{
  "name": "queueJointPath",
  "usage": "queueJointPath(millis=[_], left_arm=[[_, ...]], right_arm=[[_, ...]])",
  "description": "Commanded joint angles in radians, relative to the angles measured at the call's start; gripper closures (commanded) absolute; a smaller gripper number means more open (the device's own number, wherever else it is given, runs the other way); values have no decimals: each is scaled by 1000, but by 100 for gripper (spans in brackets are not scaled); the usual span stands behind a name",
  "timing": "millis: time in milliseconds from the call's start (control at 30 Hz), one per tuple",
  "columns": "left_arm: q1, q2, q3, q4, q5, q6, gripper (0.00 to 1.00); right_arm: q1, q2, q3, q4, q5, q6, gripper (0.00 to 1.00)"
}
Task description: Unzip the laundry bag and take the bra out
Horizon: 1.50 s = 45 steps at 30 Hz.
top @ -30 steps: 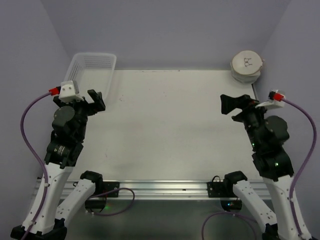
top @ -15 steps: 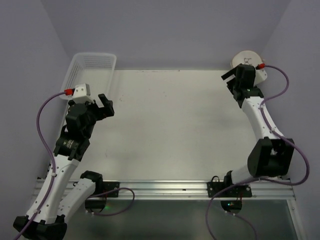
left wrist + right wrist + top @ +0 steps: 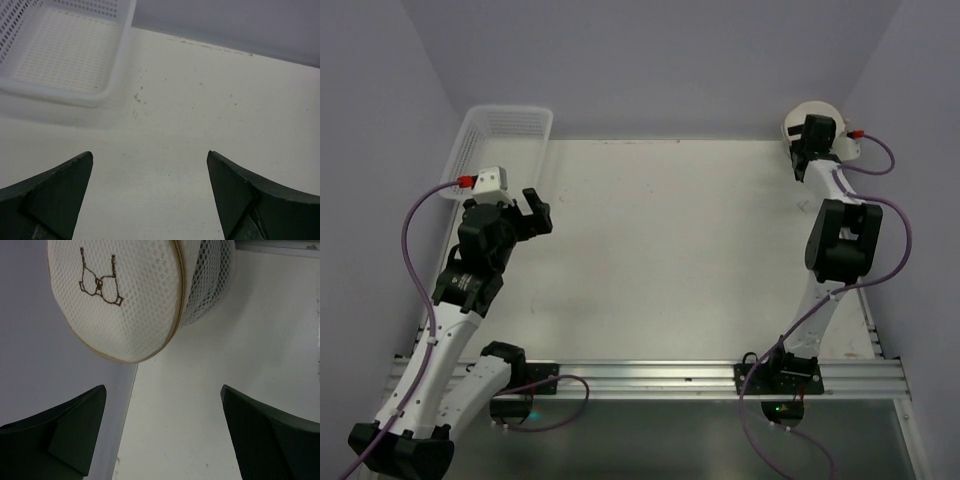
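Laundry bag [image 3: 125,295]: round white mesh case ahead of the R gripper [image 3: 163,390], past the tips and more toward the finger on the view's left; no contact seen.
Bag detail (R wrist only): flat face turned to the cam, brown bra icon [image 3: 101,282] on it, tan seam [image 3: 177,290] along the rim, darker mesh side wall behind.
Bag, top view: laundry bag [image 3: 803,108] at the table's [image 3: 670,250] far R corner by the wall [image 3: 650,60]; the arm covers most of it, so the icon is hidden.
R fingers: spread wide, nothing between them. Only the wrist cam shows this; in the top view the R gripper [image 3: 814,140] is a dark lump over the bag.
L gripper [image 3: 150,155]: fingers spread wide, nothing held, bare table under the gap.
Basket [image 3: 65,95]: white lattice tray ahead of the L fingers, off toward the view's left finger, apart from both.
Basket, top view: basket [image 3: 542,140] at the far L corner, just beyond the L gripper [image 3: 535,210].
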Motion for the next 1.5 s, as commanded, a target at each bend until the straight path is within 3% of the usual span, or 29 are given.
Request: queueJointPath(millis=[0,233,367,400,467,500,533,600,800,867,967,1167,1367,1400,1467], left_arm=[[-2,10,32,12,22,24,0],[-2,23,58,-15,73,29,0],[-2,23,68,-51,75,21,0],[-2,18,64,-55,76,18,0],[-2,9,56,-58,79,15,0],[-2,1,52,-57,79,12,0],[-2,-3,50,-51,82,12,0],[-2,-10,48,-46,87,12,0],[-2,-13,38,-23,142,26,0],[-1,-11,19,-13,180,26,0],[-2,-11,-13,10,257,22,0],[-4,17,-28,40,393,19,0],[-2,58,-59,72,519,-16,0],[-4,63,-70,83,536,-34,0],[-4,79,-91,110,573,-53,0]], right_arm=[[-25,63,74,185,8,41,1],[-70,252,204,296,-78,92,3],[-76,275,204,384,-117,43,40],[-76,269,199,399,-152,5,59],[-76,230,154,442,-191,-25,79],[-75,210,128,456,-234,-40,94],[-75,160,65,484,-258,-45,100],[-72,103,-7,511,-333,-55,100],[-20,-138,-303,562,-809,-126,100],[35,-193,-371,484,-986,-188,100],[152,-302,-436,323,-1113,-416,100],[423,-374,-466,26,-1272,-658,100],[527,-305,-439,-176,-1380,-865,100],[528,-304,-445,-177,-1374,-864,99],[530,-308,-471,-167,-1339,-855,86]])
